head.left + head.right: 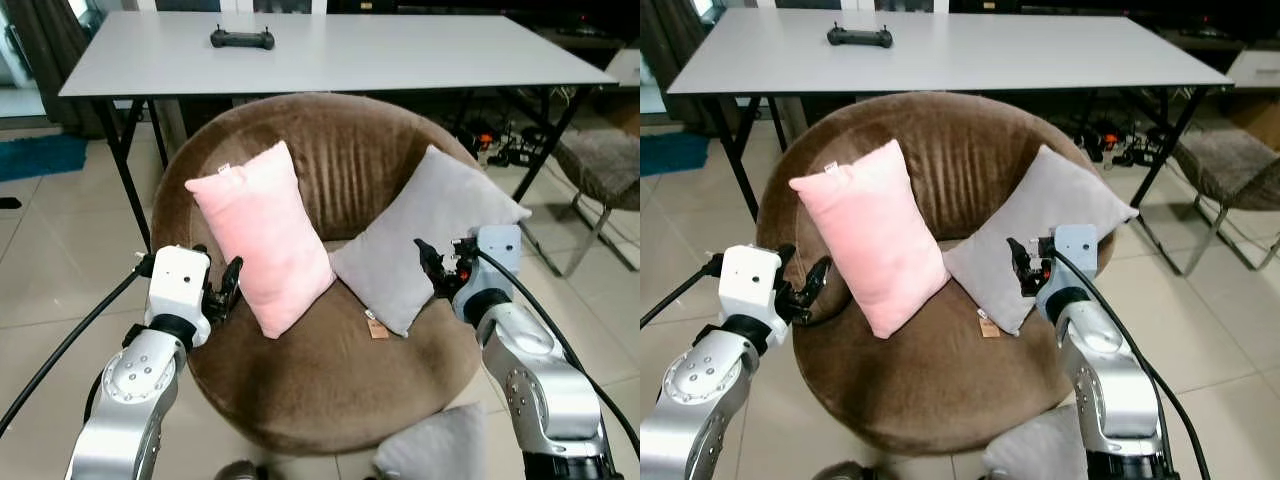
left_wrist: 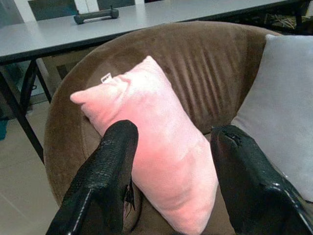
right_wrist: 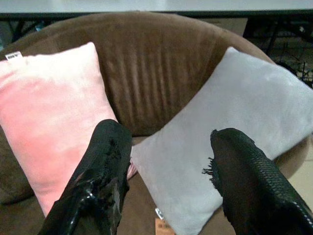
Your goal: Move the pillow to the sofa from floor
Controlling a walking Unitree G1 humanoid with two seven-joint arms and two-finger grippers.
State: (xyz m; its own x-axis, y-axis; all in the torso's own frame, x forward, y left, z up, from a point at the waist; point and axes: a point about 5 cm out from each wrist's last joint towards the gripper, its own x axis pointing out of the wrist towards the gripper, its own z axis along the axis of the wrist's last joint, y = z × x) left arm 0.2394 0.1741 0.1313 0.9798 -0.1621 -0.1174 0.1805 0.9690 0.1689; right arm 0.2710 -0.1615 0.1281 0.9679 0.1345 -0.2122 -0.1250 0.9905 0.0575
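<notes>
Round brown sofa (image 1: 330, 400) is seen ahead, its curved back toward a long grey table (image 1: 400, 55). A black controller (image 1: 242, 39) lies near the table's far left edge.

Pink pillow (image 1: 262, 235) is propped upright against the sofa's back on the left side of the seat, a small white tag at its top corner. Grey pillow (image 1: 425, 235) is leaned against the back on the right side; its lower corner touches the pink pillow's lower edge near the seat's middle, and a tan tag hangs from its bottom edge.

Another grey pillow (image 1: 435, 448) lies on the tiled floor (image 1: 50, 270), just beside the sofa's front right edge, below the right arm.

Left gripper (image 2: 171, 161) is held at the sofa's left rim, fingers spread apart, nothing between them, aimed at the pink pillow. Right gripper (image 3: 168, 171) is held at the right rim, fingers likewise spread and empty, just beside the propped grey pillow.

A chair (image 1: 600, 160) is noted at the far right.
</notes>
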